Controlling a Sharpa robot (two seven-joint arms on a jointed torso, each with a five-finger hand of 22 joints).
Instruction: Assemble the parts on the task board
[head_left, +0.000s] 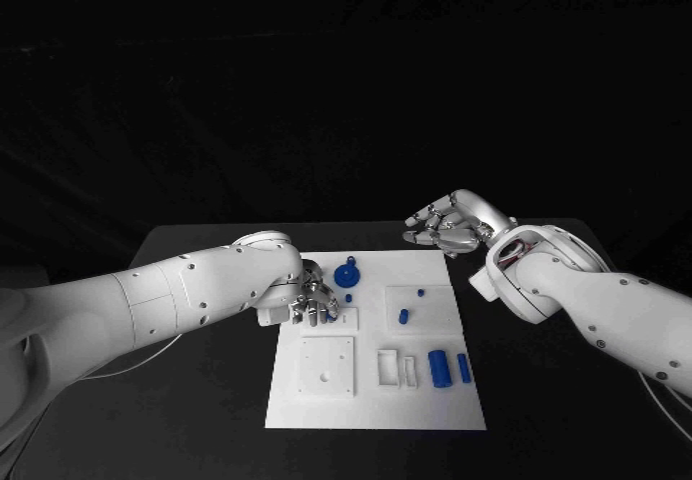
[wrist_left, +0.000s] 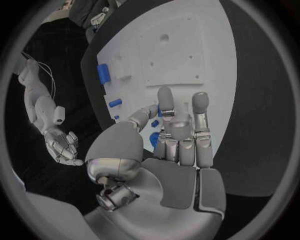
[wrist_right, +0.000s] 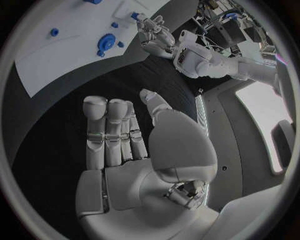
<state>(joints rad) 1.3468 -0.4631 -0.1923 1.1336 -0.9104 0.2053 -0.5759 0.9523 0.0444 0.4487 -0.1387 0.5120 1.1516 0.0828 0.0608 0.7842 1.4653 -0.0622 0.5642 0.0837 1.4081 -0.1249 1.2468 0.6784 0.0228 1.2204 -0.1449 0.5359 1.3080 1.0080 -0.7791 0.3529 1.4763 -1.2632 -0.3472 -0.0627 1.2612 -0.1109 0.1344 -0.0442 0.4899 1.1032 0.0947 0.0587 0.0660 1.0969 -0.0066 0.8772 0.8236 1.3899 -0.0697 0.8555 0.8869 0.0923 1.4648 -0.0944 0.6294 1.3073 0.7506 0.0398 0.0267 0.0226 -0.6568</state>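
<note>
The white task board (head_left: 433, 405) lies mid-table. My left hand (head_left: 309, 302) rests over its left edge and appears to pinch a small blue part (head_left: 333, 316) at its fingertips (wrist_right: 142, 22); the left wrist view shows the blue part (wrist_left: 154, 123) by the thumb. Just beyond the hand lies a round blue part (head_left: 348, 272), with a tiny blue peg (head_left: 349, 297) beside it. My right hand (head_left: 450, 222) hovers off the board's far right corner, fingers bent, thumb apart, holding nothing (wrist_right: 125, 145).
More blue parts lie on the board's right side: a peg (head_left: 420, 292), a short cylinder (head_left: 404, 316), a thick cylinder (head_left: 438, 368) and a slim bar (head_left: 464, 367). A raised square plate (head_left: 327, 366) and a white slot block (head_left: 389, 366) sit near the front.
</note>
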